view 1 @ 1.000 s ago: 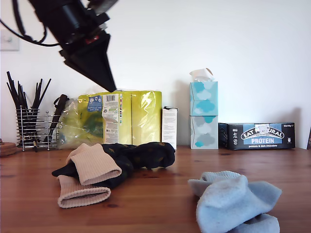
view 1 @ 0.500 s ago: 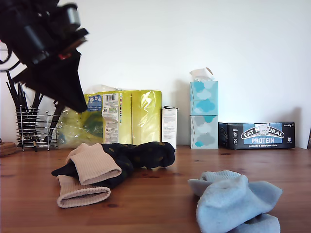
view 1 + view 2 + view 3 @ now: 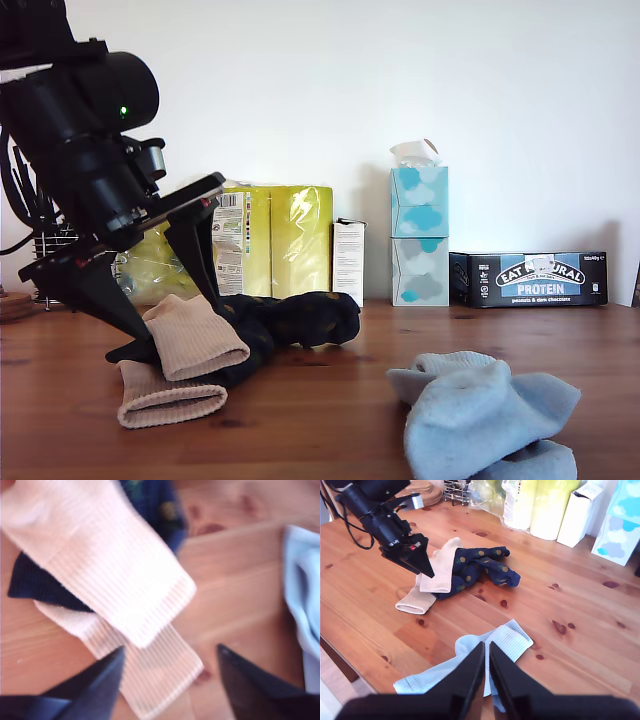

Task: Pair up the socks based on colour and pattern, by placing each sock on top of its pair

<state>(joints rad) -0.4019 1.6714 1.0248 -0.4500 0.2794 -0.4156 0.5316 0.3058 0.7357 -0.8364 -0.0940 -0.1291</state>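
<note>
1. Two beige socks in the heap on the exterior view's left of the wooden table (image 3: 330, 400): upper beige sock (image 3: 195, 338) draped over the navy spotted socks (image 3: 295, 320), lower beige sock (image 3: 165, 398) flat on the wood, cuff outward. The two beige pieces cross and touch.
2. Light blue socks (image 3: 480, 415) lie already bunched together toward the exterior view's right, well apart from the heap.
3. My first gripper (image 3: 170, 680): jaws spread wide, nothing between them, poised just over the ribbed cuffs of the beige socks. In the exterior view its tips straddle the upper beige sock.
4. My second gripper (image 3: 486, 672): jaws pressed nearly together, no sock visibly pinched, above the light blue socks.
5. Handling, as I judge it: soft, light, limp knit; it will sag and drape once lifted. Ribbing should give the pads grip.
6. Hold point: pinch the upper beige sock across its cuff edge, a single layer, clear of the navy fabric beneath, so the navy socks do not drag along.
7. Risk: catching both beige cuffs where they overlap.
</note>
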